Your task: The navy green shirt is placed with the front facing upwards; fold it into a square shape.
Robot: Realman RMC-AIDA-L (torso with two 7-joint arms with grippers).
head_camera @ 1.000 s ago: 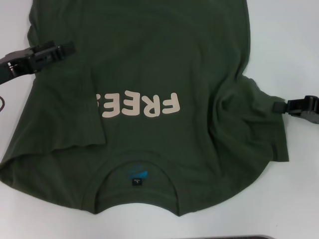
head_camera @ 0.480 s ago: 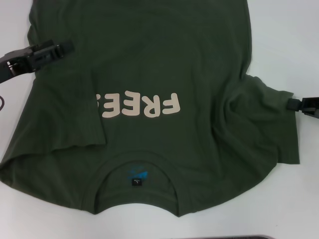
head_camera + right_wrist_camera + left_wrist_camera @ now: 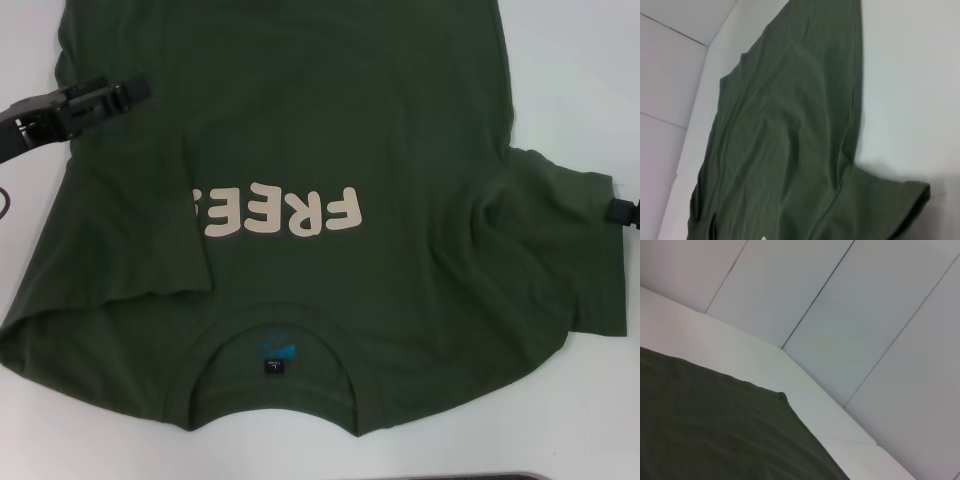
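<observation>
Left gripper [image 3: 128, 92]: black fingers lie over the shirt's left side, far of the lettering, tips wide open above the cloth, holding nothing. Right gripper [image 3: 624, 211]: only a black tip shows at the right edge of the head view, touching the hem of the right sleeve; jaw state cannot be told there. The navy green shirt [image 3: 300, 140] lies spread on the white table [image 3: 570, 90], front up, collar at the near side and body running to the far edge. Cream letters [image 3: 275, 211] read upside down across the chest; the left end of the word is covered by a flap of the left side folded inward. A small black neck tag [image 3: 272, 367] with blue print above it sits inside the collar. The right sleeve [image 3: 560, 240] is drawn out to the right, with creases bunching between it and the chest. The left wrist view shows a shirt corner on the table, pale wall panels [image 3: 865, 315] beyond.
</observation>
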